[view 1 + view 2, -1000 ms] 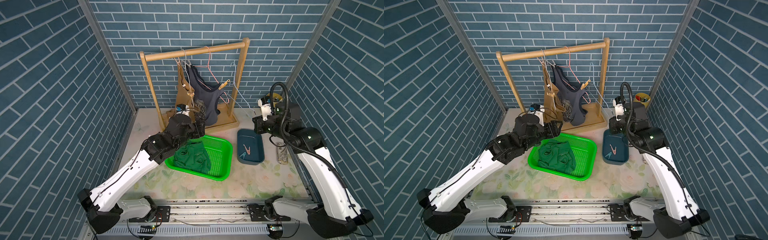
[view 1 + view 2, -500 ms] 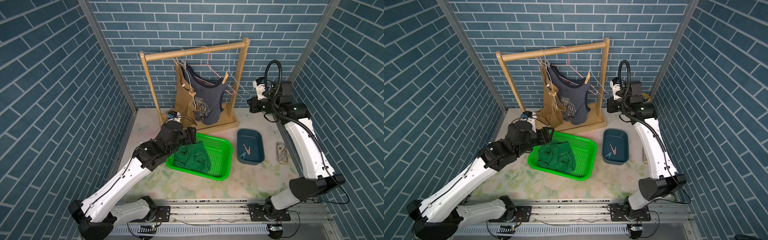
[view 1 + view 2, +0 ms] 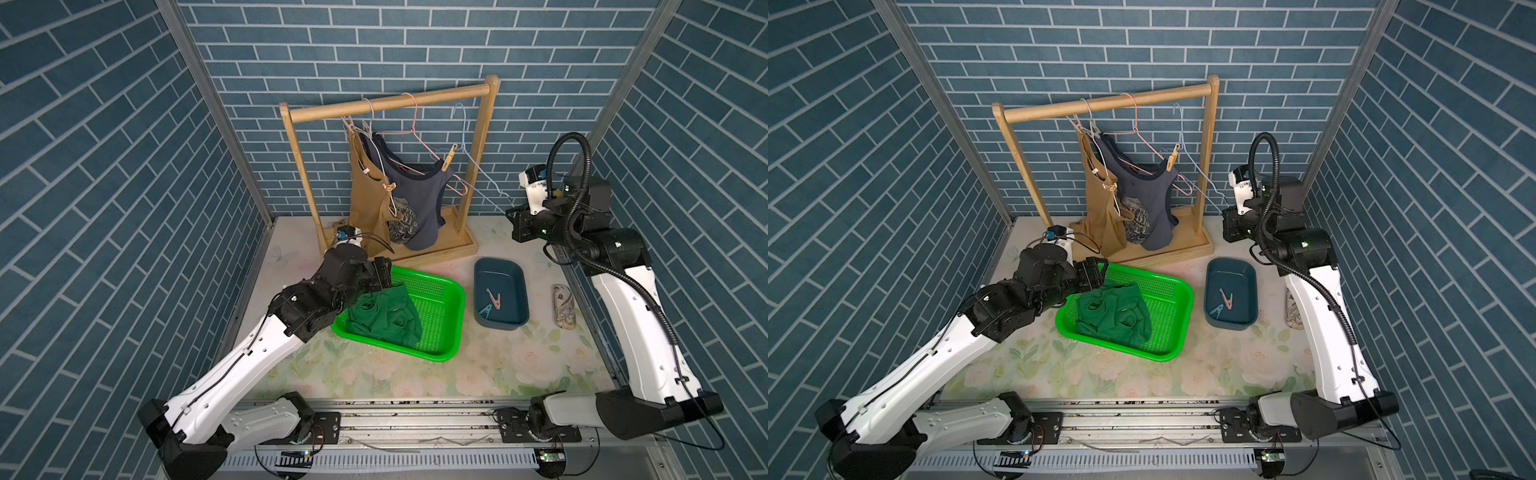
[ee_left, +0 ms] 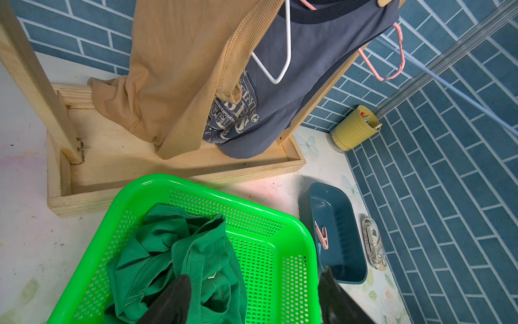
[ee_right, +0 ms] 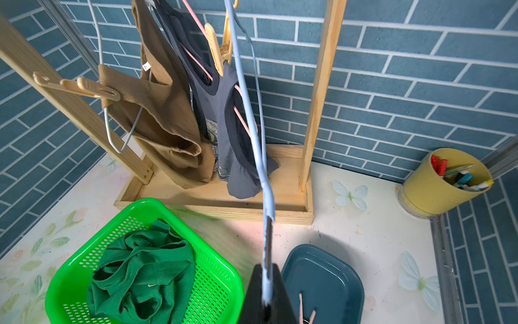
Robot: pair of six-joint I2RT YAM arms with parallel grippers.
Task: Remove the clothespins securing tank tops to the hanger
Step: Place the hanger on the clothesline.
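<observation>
**Right wrist view: blue hanger pinched, tan pins on two hung tops**

In both top views the wooden rack [image 3: 390,102] stands beyond both sets of jaws. It carries a plain tan-brown tank top [image 3: 365,199] and, touching it, a grey-blue tank top [image 3: 422,195] with navy trim and a pale chest print. The right gripper [image 5: 266,269] is clamped on the low end of a bare blue hanger [image 5: 255,131], which runs up from its jaws. A tan clothespin [image 3: 448,160] bites the grey-blue top's shoulder onto a pink hanger [image 4: 401,47]. A second tan clothespin [image 5: 81,87] grips the tan-brown top's strap on a white hanger [image 4: 288,36].

Cloth covers each top's other shoulder, so nothing there can be made out.

The left gripper [image 4: 255,273] has its jaws wide apart and empty. Under them the green basket [image 4: 291,280] holds the crumpled green tank top [image 4: 179,252]. Just below the right jaws, the dark blue tray [image 5: 336,280] holds a pink clothespin [image 3: 493,297] and a pale teal clothespin [image 3: 486,310], close together.
</observation>
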